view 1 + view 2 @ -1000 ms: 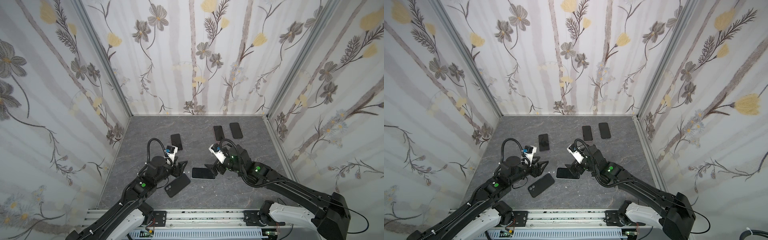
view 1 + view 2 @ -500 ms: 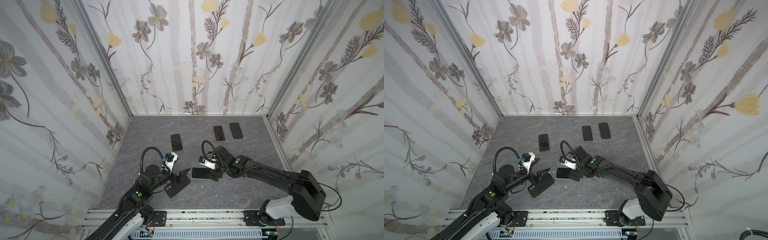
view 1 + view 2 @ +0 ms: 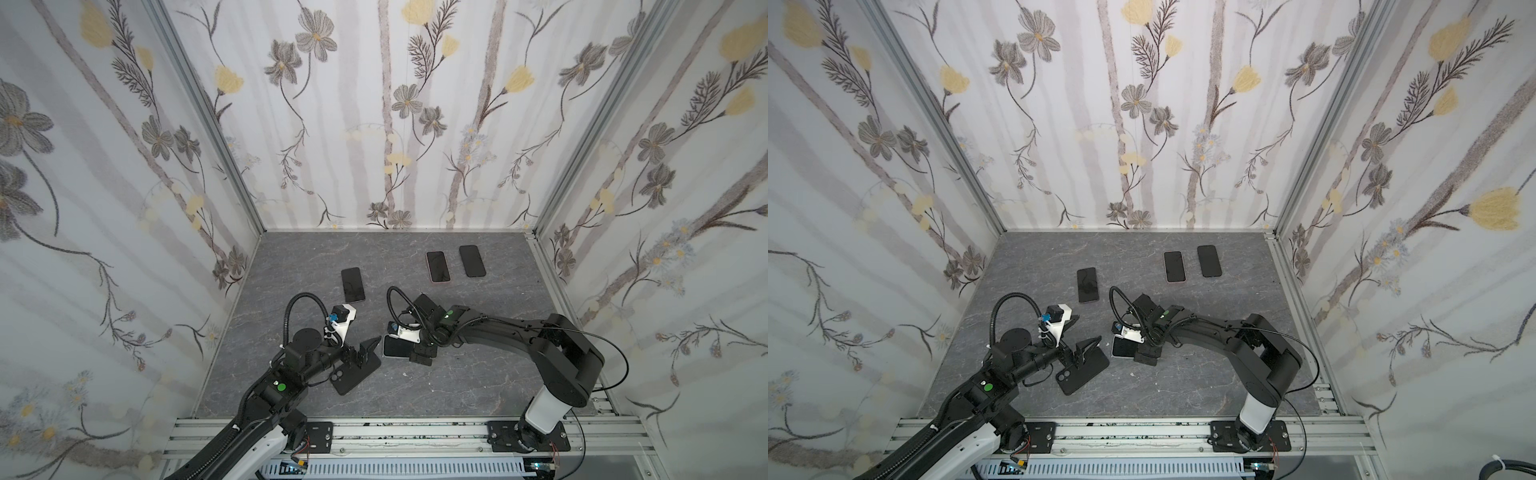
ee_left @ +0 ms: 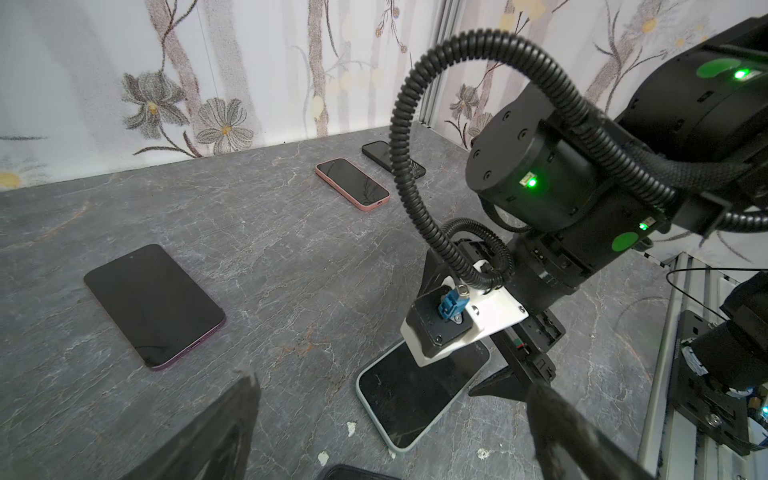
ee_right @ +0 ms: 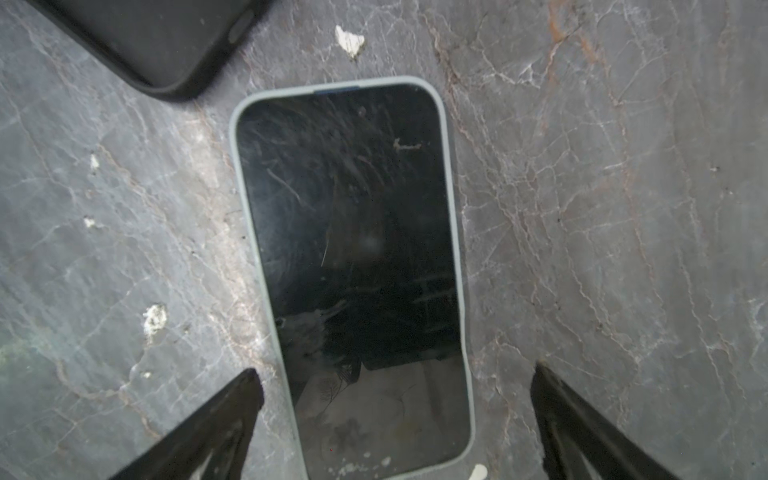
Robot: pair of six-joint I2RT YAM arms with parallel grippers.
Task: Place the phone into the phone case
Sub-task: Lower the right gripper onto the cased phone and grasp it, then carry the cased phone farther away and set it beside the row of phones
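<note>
**Step in hand (judged):** final seating of the phone in its case. Nothing is gripped.

1. Left fingers (image 4: 216,436): spread wide, empty. In both top views they stand over the far end of the black case (image 3: 353,374).
2. Black case: lies back up near the front edge of the bench (image 3: 478,386), left of centre, with the camera cut-out (image 3: 336,376) showing. Whether it holds a phone cannot be told.
3. Phone (image 5: 353,270): face up at front centre, just beside the black case but apart from it. A pale rim (image 5: 455,249) wraps every visible edge and reads as a case already around the phone. A blue sliver (image 5: 336,88) at one short end suggests that this end is not fully home.
4. Right fingers (image 5: 208,436): spread wide, empty, straddling the phone's other short end without touching it.

**Next move (judged):** press flat on the blue-sliver end. Steady the case so it does not slide on the smooth bench.

**Rear row, all face up:**
- Purple-rimmed phone (image 3: 353,284): left of centre; the rim reads as a filled case.
- Pink-rimmed phone (image 3: 437,266): toward the back right corner; the rim reads as a filled case.
- Dark phone (image 3: 472,260): toward the back right corner; whether it has a case cannot be told.
</note>
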